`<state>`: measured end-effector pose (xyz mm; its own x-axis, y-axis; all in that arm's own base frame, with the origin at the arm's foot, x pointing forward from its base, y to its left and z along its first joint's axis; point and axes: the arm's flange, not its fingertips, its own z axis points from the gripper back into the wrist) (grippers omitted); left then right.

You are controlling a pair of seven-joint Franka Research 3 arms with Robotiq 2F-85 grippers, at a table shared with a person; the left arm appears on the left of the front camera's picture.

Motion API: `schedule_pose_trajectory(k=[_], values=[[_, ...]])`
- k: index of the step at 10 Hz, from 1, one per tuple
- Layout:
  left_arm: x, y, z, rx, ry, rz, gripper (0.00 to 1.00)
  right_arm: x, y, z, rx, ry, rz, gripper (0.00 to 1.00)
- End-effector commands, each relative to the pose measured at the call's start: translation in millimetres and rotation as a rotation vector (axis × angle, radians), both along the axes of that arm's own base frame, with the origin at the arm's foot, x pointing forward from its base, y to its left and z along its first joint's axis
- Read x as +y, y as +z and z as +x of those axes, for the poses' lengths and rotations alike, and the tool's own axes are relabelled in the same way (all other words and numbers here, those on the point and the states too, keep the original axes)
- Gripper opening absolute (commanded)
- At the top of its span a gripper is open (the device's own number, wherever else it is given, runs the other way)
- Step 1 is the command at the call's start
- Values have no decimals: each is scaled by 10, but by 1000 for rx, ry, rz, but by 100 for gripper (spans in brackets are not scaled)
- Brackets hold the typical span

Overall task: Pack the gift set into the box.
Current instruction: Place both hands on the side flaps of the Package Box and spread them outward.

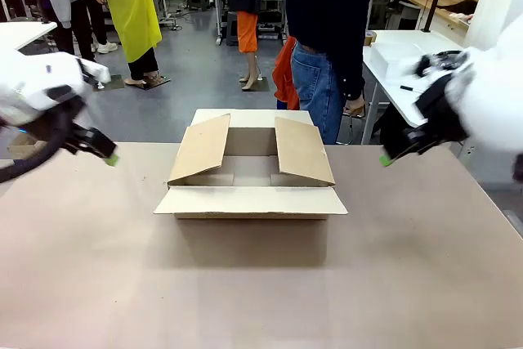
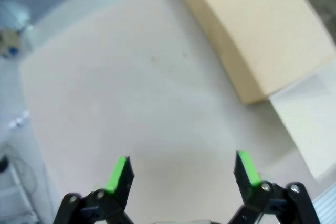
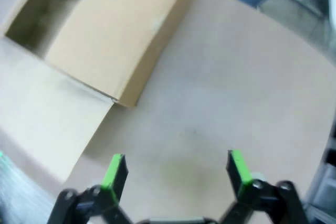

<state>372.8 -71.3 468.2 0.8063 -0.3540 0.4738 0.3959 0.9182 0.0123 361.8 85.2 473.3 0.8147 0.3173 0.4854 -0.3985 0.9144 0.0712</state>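
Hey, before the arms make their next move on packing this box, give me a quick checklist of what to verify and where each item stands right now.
1. Left claw open, nothing in it: ok.
2. Right claw open, nothing in it: ok.
3. Both claws apart from the cardboard box: ok, one at each side.
4. Box opening free: not ok, the left flap and right flap slope inward over it.
5. Near flap folded out flat: ok.
6. Box inside empty: cannot tell, the flaps hide much of it.
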Motion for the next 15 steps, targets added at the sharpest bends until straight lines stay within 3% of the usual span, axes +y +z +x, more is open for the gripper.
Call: schedule_pose_trajectory(k=[1,2,3,4,5,6,7,8,9,12,13,15], values=[[496,149,-654,86,102,-210,100,-584,166,-342,52,-389,171,100],[999,278,-828,92,39,-499,100,-1053,279,-526,82,-420,400,100],[1470,331,-970,71,34,-790,100,-1513,309,-716,86,-331,710,100],[1956,199,-1068,43,68,-1032,100,-1929,207,-830,92,-411,904,100],[2415,-41,-1114,37,98,-1242,100,-2294,45,-928,67,-405,1126,100],[2784,-349,-1108,42,178,-1392,100,-2644,-189,-961,45,-467,1363,100],[2915,-614,-1089,50,302,-1525,100,-2842,-452,-945,63,-527,1486,100],[2982,-785,-1092,19,399,-1473,100,-2877,-608,-921,64,-612,1479,100],[2906,-302,-1369,32,183,-1125,100,-2869,-49,-1039,104,-509,1031,100],[2906,-302,-1369,32,183,-1125,100,-2869,-49,-1039,104,-509,1031,100],[2955,-455,-1298,65,223,-1167,100,-2910,-186,-976,139,-544,1078,100],[2198,198,-1026,31,164,-933,100,-2090,260,-742,93,-460,777,100]])
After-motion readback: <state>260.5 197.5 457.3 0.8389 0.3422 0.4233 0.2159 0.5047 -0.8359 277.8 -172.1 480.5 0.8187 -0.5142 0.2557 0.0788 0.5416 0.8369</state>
